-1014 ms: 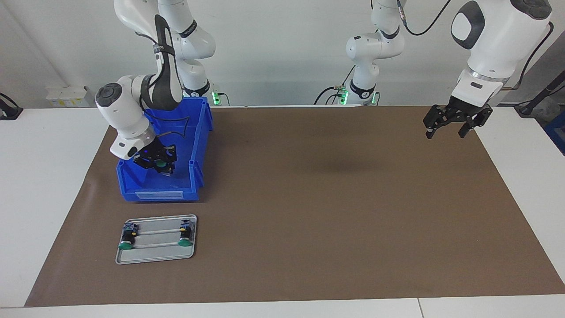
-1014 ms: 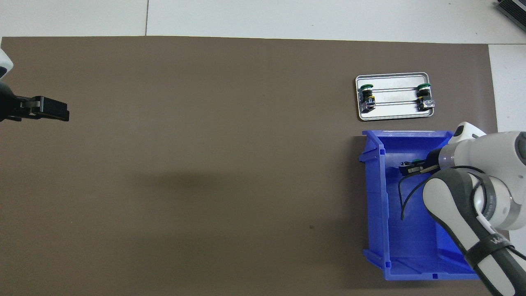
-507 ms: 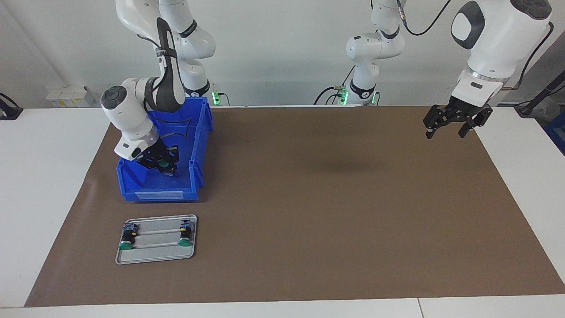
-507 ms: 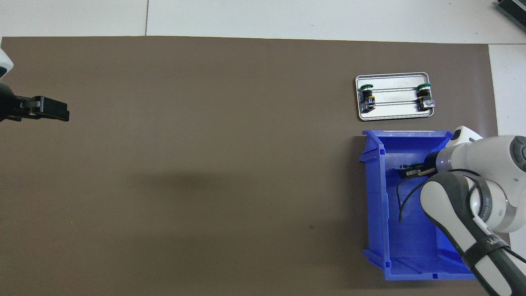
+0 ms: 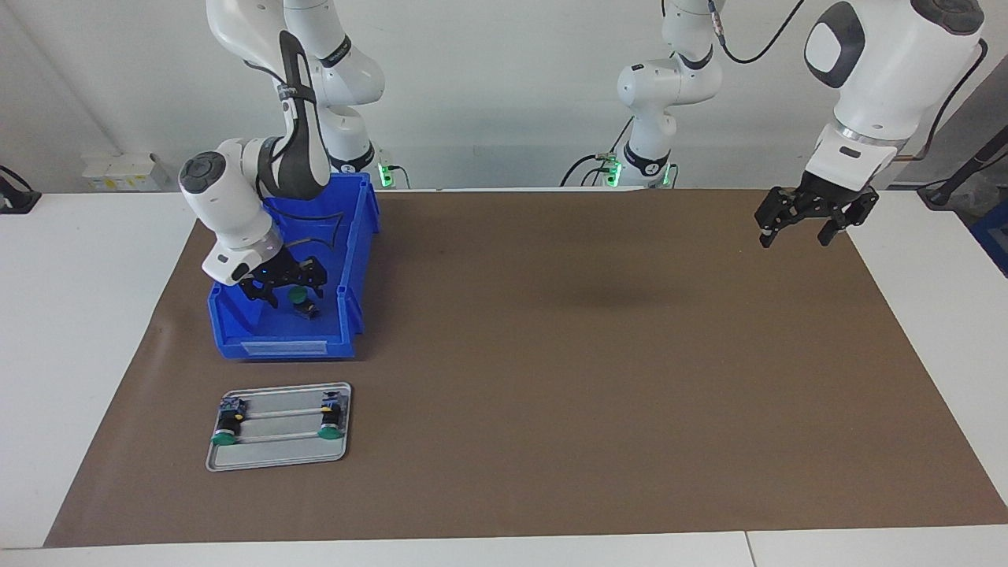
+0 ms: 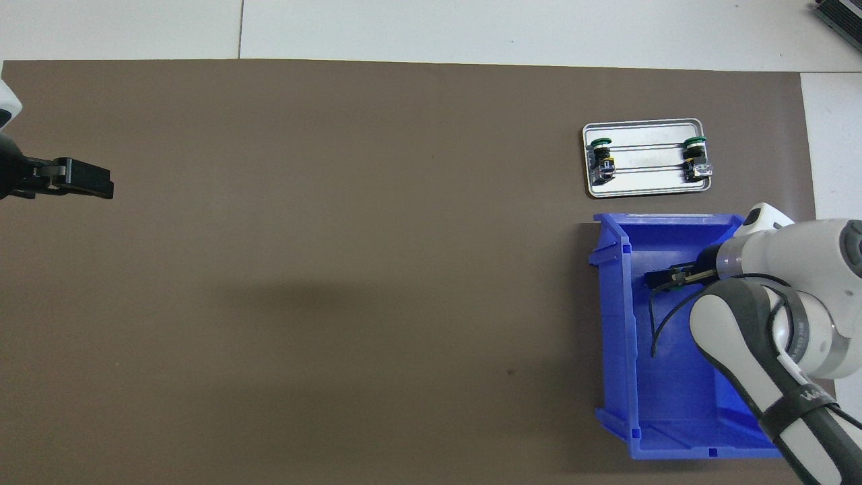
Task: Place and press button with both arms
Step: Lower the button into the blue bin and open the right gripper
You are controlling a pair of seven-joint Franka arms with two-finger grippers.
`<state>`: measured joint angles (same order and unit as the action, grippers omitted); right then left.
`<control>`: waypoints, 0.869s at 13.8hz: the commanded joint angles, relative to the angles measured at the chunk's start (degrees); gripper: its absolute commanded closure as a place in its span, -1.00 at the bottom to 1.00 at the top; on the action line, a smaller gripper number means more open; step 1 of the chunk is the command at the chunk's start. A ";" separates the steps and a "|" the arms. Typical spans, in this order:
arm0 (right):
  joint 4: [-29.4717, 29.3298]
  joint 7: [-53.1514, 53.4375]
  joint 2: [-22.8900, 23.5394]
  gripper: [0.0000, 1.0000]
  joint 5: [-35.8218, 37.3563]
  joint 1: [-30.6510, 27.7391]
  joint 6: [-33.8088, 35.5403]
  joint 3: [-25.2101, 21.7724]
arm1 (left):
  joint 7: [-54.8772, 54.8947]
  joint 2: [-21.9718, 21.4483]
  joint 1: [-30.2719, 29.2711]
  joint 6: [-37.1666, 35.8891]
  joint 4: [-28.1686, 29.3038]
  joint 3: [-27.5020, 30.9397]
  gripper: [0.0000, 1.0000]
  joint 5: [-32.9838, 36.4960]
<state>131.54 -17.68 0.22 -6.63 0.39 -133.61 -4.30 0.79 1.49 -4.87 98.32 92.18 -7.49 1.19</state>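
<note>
A green-capped button sits low inside the blue bin, just under my right gripper. That gripper is open, with its fingers spread on either side of the button and no grip on it. In the overhead view the right gripper covers this button. Two more buttons lie on the metal tray. My left gripper hangs open and waiting over the mat at the left arm's end of the table.
The tray lies farther from the robots than the bin, with both at the right arm's end. A brown mat covers the table. The right arm's black cable loops inside the bin.
My right gripper has opened and let go of the green-capped button inside the bin, having shifted slightly toward the robots before that. The left arm has not moved.
</note>
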 commanded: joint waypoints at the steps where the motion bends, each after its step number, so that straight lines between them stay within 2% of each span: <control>1: -5.04 4.21 -1.71 -1.00 -1.37 0.23 3.34 0.52 | 0.53 -1.49 -0.67 -0.41 1.34 -0.42 -1.00 0.74; 4: -13.30 11.06 -1.63 -1.00 0.64 0.14 10.19 0.44 | 0.53 -1.49 -0.67 -0.41 1.34 -0.42 -1.00 0.74; 6: -20.15 16.16 -1.72 -1.00 4.15 0.23 17.47 0.52 | 0.53 -1.49 -0.67 -0.32 1.34 -0.42 -1.00 0.74; 8: -27.09 20.38 -1.54 -1.00 4.69 0.58 25.21 0.70 | 0.61 -1.49 -0.67 -0.32 1.34 -0.50 -1.00 0.74; 12: -38.27 21.54 -1.01 -1.00 5.22 -0.30 37.96 0.18 | 0.53 -1.49 -0.67 -0.41 1.34 -0.42 -1.00 0.74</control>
<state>98.23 2.68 -2.04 -2.47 1.07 -100.28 -4.29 0.79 1.49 -4.87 98.29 92.18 -7.50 1.19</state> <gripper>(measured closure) 0.000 0.000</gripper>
